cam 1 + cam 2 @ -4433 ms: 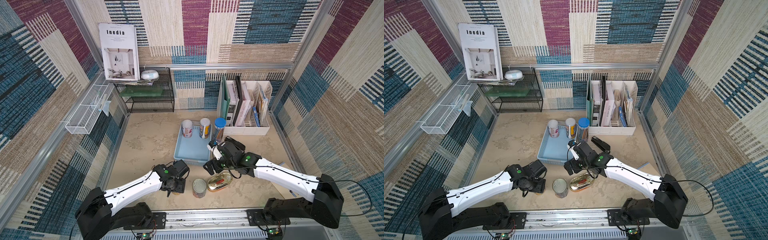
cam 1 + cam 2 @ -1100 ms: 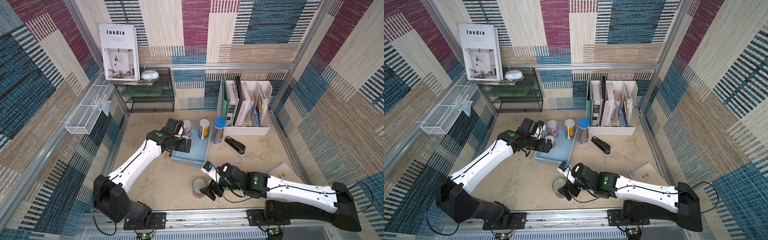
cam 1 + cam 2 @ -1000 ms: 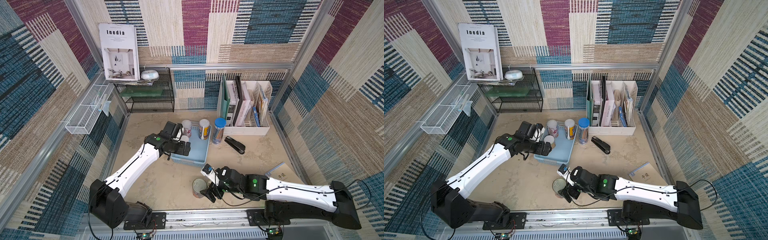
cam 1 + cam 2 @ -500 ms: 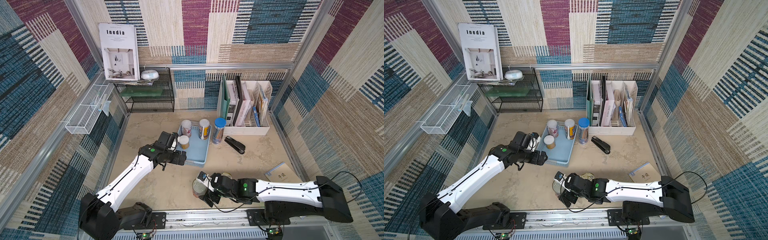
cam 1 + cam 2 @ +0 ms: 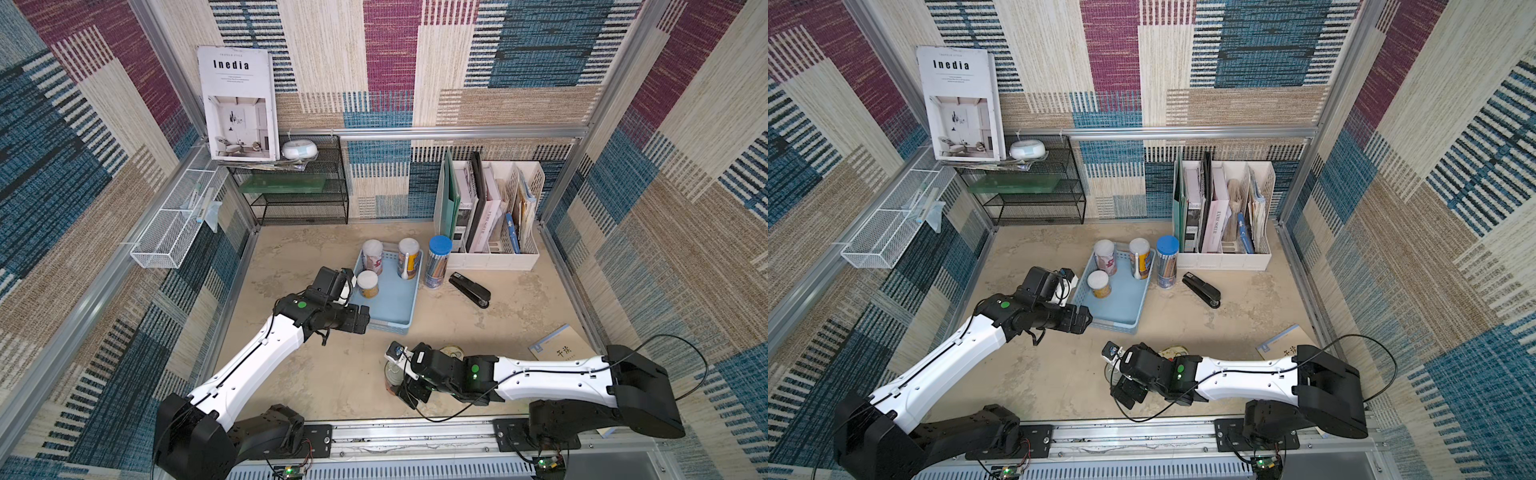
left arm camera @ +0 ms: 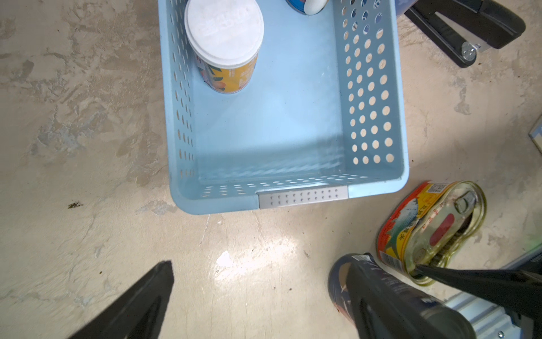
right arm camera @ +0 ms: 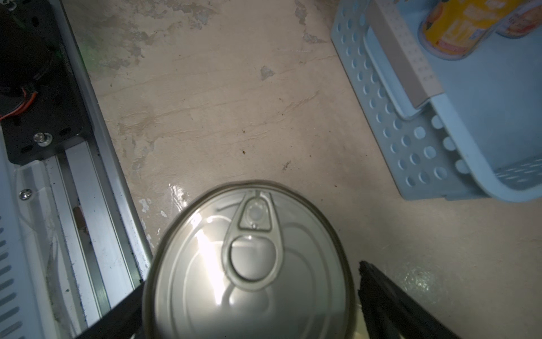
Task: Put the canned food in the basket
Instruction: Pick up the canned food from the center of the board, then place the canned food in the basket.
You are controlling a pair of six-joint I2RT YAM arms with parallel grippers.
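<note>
In both top views "Inedia" is read on the white book (image 5: 239, 104) propped at 11 o'clock. The light blue, perforated plastic basket (image 5: 395, 305) is seen mid-table. Three white-lidded cylinders are stood in it: a pink can (image 5: 372, 254) and an orange can (image 5: 408, 257) at its 12 o'clock end, and a short yellow can (image 5: 368, 284) at its 9 o'clock side. A blue-lidded pencil tube (image 5: 437, 262) and a black stapler (image 5: 469, 289) are set outside, at its 3 o'clock. The left gripper (image 5: 360, 318) is held over the basket's 7 o'clock corner. At the basket's 6 o'clock the round tin (image 5: 390, 371) is straddled by the right gripper (image 5: 401, 386). The oval tin (image 5: 1173, 352) is largely hidden behind that arm (only a gold edge is shown).

In the left wrist view the left gripper's jaws are spread wide over the mottled beige tabletop (image 6: 88, 234), with nothing between them. The oval tin is shown just outside a basket corner. A gold lid, a pull ring and a red label with a fish picture are made out; its lettering cannot be read.

In the right wrist view the round tin's silver lid is shown, ringed with ridges and fitted with a pull tab. The black fingers (image 7: 387, 299) are set wide on either side of it. A gap is seen on one side, so the tin is not gripped.
</note>
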